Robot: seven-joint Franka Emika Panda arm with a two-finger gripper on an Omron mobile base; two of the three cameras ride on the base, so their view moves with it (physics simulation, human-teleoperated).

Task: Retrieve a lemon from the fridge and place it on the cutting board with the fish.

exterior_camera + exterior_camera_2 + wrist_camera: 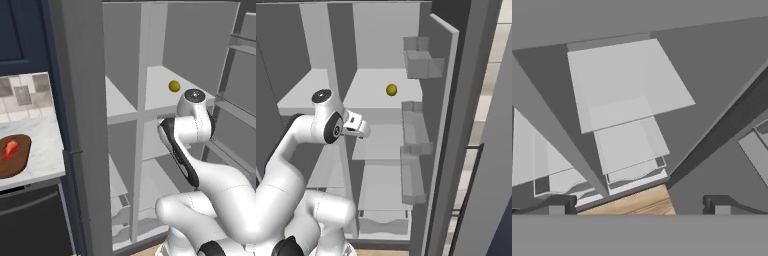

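One shelf above the spread, empty gripper [363, 131], the lemon [391, 89] sits deeper inside the fridge [381, 35].

One lemon [174, 86], one fish [10, 148], one cutting board [20, 161].

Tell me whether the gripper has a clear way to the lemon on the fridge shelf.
Probably yes: the lemon sits alone on an open fridge shelf with the door swung wide, and the open gripper hangs just below and in front.

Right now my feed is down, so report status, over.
Pincer open, empty. Small round yellow lemon on shelf in open grey fridge, untouched. Nothing between them.
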